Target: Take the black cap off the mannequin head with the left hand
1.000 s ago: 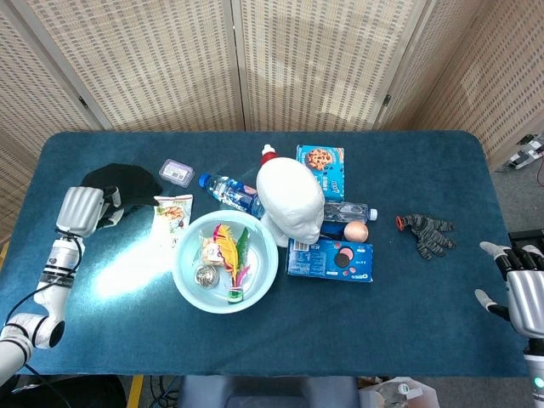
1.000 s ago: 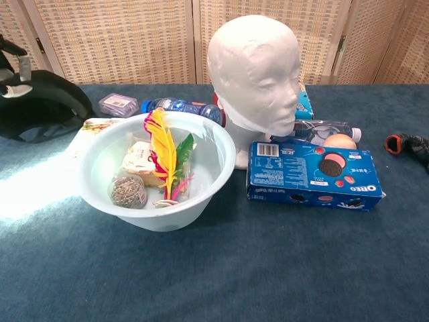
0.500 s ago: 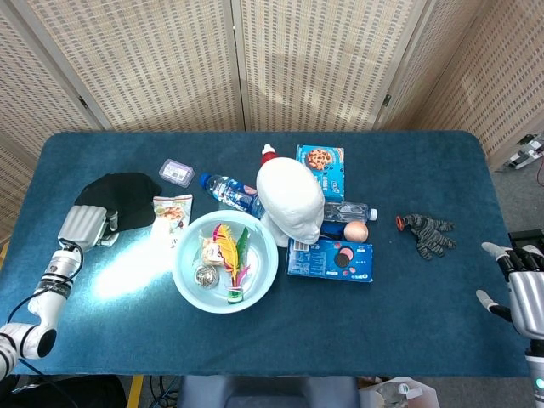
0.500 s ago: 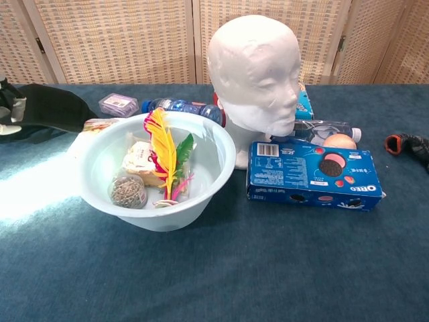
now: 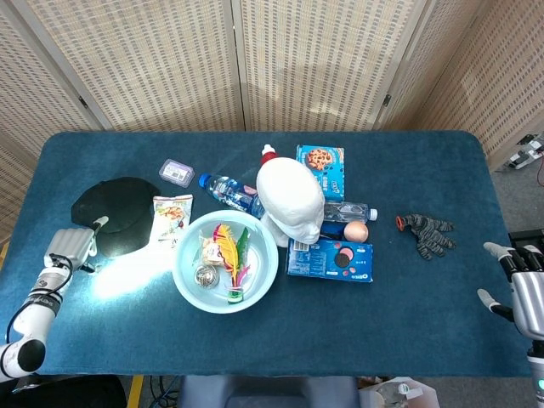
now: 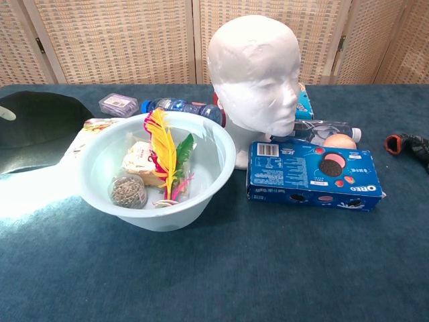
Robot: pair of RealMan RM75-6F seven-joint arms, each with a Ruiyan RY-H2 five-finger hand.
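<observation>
The black cap (image 5: 119,214) lies flat on the blue table, far left; the chest view shows it as a dark disc (image 6: 37,124) at the left edge. The white mannequin head (image 5: 291,200) stands bare at the table's middle, large and facing right in the chest view (image 6: 258,70). My left hand (image 5: 70,249) sits just off the cap's front-left rim, holding nothing. One fingertip (image 6: 5,115) pokes over the cap's edge. High above the table's right front corner, my right hand (image 5: 525,293) has its fingers spread and holds nothing.
A light blue bowl (image 5: 259,276) with a feather toy and small items sits in front of the head. An Oreo box (image 5: 330,259), water bottle (image 5: 231,194), cookie box (image 5: 321,163), purple case (image 5: 177,172), snack packet (image 5: 172,212) and dark glove (image 5: 427,233) lie around.
My left hand has set the cap down flat, let go of it and drawn back toward the front-left. The right hand has stayed put.
</observation>
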